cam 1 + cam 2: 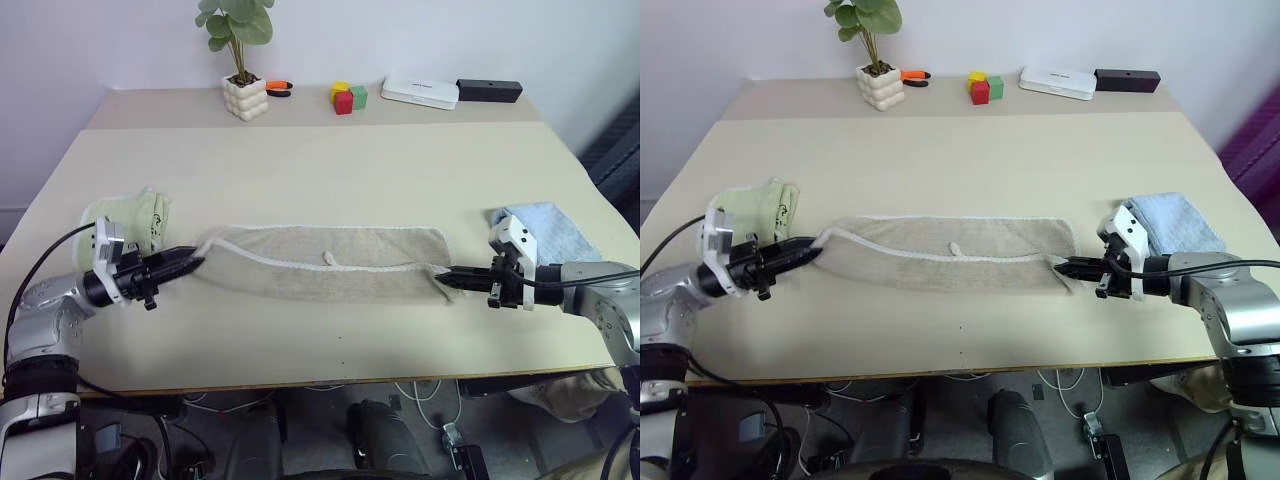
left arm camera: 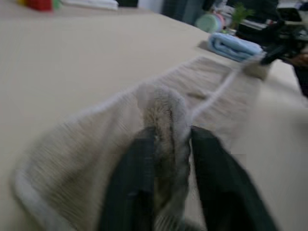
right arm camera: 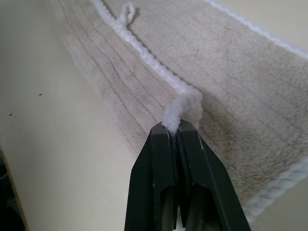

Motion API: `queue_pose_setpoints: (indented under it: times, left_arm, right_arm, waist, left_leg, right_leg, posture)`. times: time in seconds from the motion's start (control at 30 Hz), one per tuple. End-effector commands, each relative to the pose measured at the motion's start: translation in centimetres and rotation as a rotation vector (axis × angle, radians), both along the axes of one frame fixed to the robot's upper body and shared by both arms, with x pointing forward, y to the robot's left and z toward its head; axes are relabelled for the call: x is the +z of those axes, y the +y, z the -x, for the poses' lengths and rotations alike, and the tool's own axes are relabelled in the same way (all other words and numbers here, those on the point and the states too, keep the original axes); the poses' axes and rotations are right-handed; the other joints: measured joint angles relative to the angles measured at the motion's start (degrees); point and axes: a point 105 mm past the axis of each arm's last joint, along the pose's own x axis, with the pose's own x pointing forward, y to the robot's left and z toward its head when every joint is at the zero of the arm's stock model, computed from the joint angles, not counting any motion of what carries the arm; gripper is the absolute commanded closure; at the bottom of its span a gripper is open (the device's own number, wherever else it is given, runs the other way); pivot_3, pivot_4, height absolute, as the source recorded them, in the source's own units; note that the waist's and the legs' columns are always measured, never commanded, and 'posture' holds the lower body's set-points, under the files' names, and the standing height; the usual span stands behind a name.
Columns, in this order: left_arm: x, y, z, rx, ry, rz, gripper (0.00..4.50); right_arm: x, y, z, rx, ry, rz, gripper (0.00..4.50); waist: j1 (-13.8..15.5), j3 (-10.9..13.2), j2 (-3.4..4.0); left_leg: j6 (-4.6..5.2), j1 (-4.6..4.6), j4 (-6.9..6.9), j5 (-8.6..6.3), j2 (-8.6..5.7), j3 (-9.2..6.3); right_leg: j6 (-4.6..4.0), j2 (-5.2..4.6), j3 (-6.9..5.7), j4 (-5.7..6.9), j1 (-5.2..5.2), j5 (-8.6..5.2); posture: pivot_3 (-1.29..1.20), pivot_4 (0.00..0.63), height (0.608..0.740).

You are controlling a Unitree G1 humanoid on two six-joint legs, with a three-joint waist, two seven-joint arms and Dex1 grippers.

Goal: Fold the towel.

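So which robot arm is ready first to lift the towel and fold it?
Probably the right. The right gripper is pinched shut on the white cord edge of the towel. The left gripper has cloth between its fingers, but they look parted, so its hold seems looser.

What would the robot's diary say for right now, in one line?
towel: folded lengthwise on table | left claw: pinching left end | right claw: shut on right-end cord

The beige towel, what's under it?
The towel lies folded lengthwise on the cream table, one layer over another. Whatever might sit beneath the cloth is covered and cannot be seen.
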Motion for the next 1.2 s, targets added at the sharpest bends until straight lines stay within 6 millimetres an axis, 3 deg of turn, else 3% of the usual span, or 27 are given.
queue_pose_setpoints:
  times: [0.03,0.1,0.3,0.63,0.87,0.97,1.17,1.2]
  left_arm:
    - [0.8,0.1,1.4,-0.072,-0.010,-0.041,1.32]
    - [0.6,0.4,1.9,-0.080,-0.003,-0.059,0.38]
    - [-0.1,0.7,1.2,-0.039,-0.057,-0.167,0.38]
    - [-1.7,-2.3,1.0,-0.165,-0.252,-0.392,0.38]
    - [-0.7,-2.6,-0.2,-0.108,-0.339,-0.369,0.38]
    - [-0.7,-2.4,-0.4,-0.092,-0.314,-0.329,1.06]
    - [-0.8,-2.2,-0.2,-0.099,-0.296,-0.315,4.13]
    - [-0.9,-2.1,-0.1,-0.100,-0.292,-0.317,4.45]
  right_arm:
    - [1.2,0.4,0.3,0.021,-0.044,-0.019,4.50]
    - [1.2,0.4,0.3,0.020,-0.045,-0.020,4.50]
    - [1.2,0.6,0.2,0.020,-0.052,-0.027,4.50]
    - [1.3,0.7,0.0,0.009,-0.063,-0.034,4.50]
    - [1.2,0.6,-0.1,0.004,-0.065,-0.034,4.50]
    - [1.2,0.6,-0.2,0.004,-0.068,-0.033,4.50]
    - [1.2,0.6,-0.3,0.006,-0.070,-0.034,4.50]
    - [1.2,0.6,-0.3,0.007,-0.071,-0.033,4.50]
  waist:
    - [0.09,0.00,0.00]
    - [0.12,0.00,0.00]
    - [0.18,0.00,0.00]
    - [0.20,0.00,0.00]
    - [0.18,0.00,0.00]
    - [0.13,0.00,0.00]
    - [0.13,0.00,0.00]
    - [0.17,0.00,0.00]
  left_leg:
    - [0.00,0.00,0.01,0.00,0.00,0.00]
    - [0.00,0.00,0.01,0.00,-0.01,0.01]
    - [0.00,0.00,0.01,0.00,-0.02,0.02]
    - [0.00,-0.01,0.01,0.00,-0.02,0.03]
    - [0.00,-0.02,0.02,0.00,-0.02,0.03]
    - [0.00,-0.01,0.01,0.00,-0.03,0.03]
    - [0.00,-0.02,0.01,0.00,-0.02,0.03]
    - [0.00,-0.02,0.01,0.00,-0.02,0.03]
  right_leg:
    - [-0.01,-0.01,0.00,0.00,0.01,0.00]
    - [-0.03,-0.05,0.00,-0.02,0.01,-0.01]
    - [-0.06,-0.08,0.00,-0.02,0.01,-0.03]
    - [-0.06,-0.08,0.00,-0.03,0.01,-0.03]
    - [-0.04,-0.06,0.00,-0.04,0.01,-0.02]
    - [-0.03,-0.07,0.01,-0.04,0.01,-0.01]
    - [-0.01,-0.06,0.00,-0.04,0.01,-0.01]
    - [-0.02,-0.06,0.00,-0.03,0.01,-0.01]
  posture:
    - [0.00,0.150,0.740]
    - [0.00,0.150,0.740]
    - [0.00,0.150,0.740]
    - [0.00,0.150,0.740]
    - [0.00,0.150,0.740]
    - [0.00,0.150,0.740]
    - [0.00,0.150,0.740]
    - [0.00,0.150,0.740]
